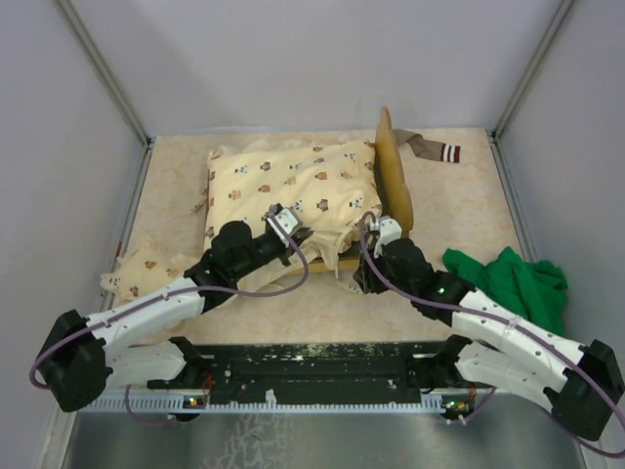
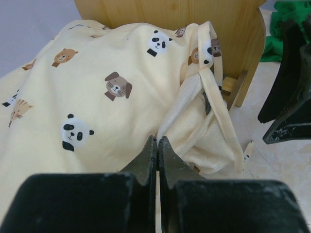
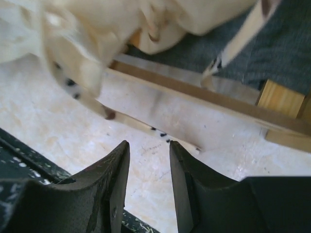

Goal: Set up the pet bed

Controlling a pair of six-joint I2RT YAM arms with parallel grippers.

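The pet bed [image 1: 395,176] stands at the middle back of the table [image 1: 459,195], its headboard upright at the right end; a cream animal-print quilt [image 1: 283,186] is heaped over most of the frame and spills past its near edge. The left gripper [image 1: 283,225] is over the quilt's near part; in the left wrist view its fingers [image 2: 150,155] are pressed together at a fold of the quilt; whether any cloth is pinched between them cannot be told. The right gripper [image 1: 376,230] sits low at the bed's near right corner, just beside the headboard; in the right wrist view its jaws are parted with only bare table between them, grasping nothing; the wooden side rail [image 3: 194,97] and the dark grey base [image 3: 277,43] lie just beyond the fingertips. A corner [image 1: 146,269] of the quilt lies at the left edge; a green cloth [image 1: 508,283] lies at the right, apart from the bed.
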